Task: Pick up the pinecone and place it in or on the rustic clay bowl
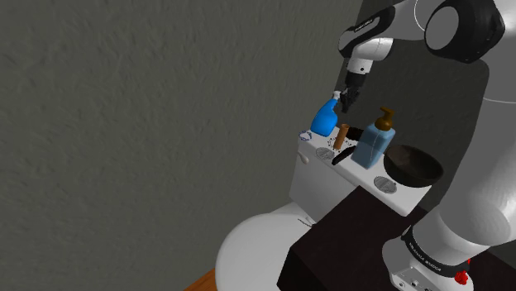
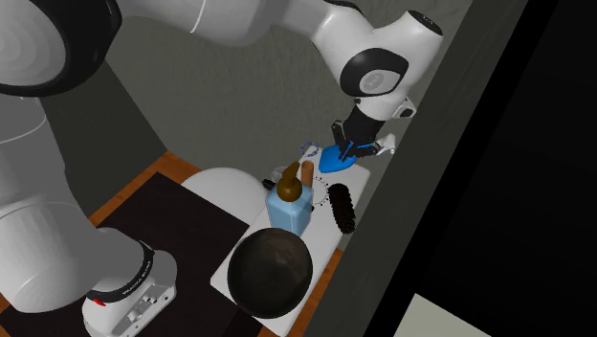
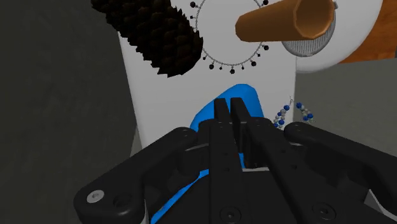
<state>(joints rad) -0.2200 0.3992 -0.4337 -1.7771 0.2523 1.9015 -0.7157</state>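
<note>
On the white tank lid (image 1: pixel 324 175), the pinecone (image 3: pixel 156 35) lies on its side just beside the soap dispenser (image 1: pixel 375 145), on the wall side, with a brown tube (image 3: pixel 286 19) near it. Nothing grips or touches it.

The gripper (image 3: pixel 230 105) hangs over the blue spray bottle (image 1: pixel 325 120) at the lid's end on the shoulder view's left. Its fingers are closed together on nothing.

The bowl (image 1: pixel 418 174) sits at the opposite end of the lid, on the shoulder view's right, past the dispenser. No pinecone is in it.

Status, my read: no part of the task is done. What's left: open the fingers, shift over the pinecone, descend, grasp, lift, carry past the dispenser, release in the bowl.

Pinecone look: near-black, elongated oval, covered in rows of stubby raised scales with a jagged outline. A thin ring of dark beads (image 3: pixel 229 62) lies just beside it on the lid. The bowl is dark, rounded and wide-mouthed.
</note>
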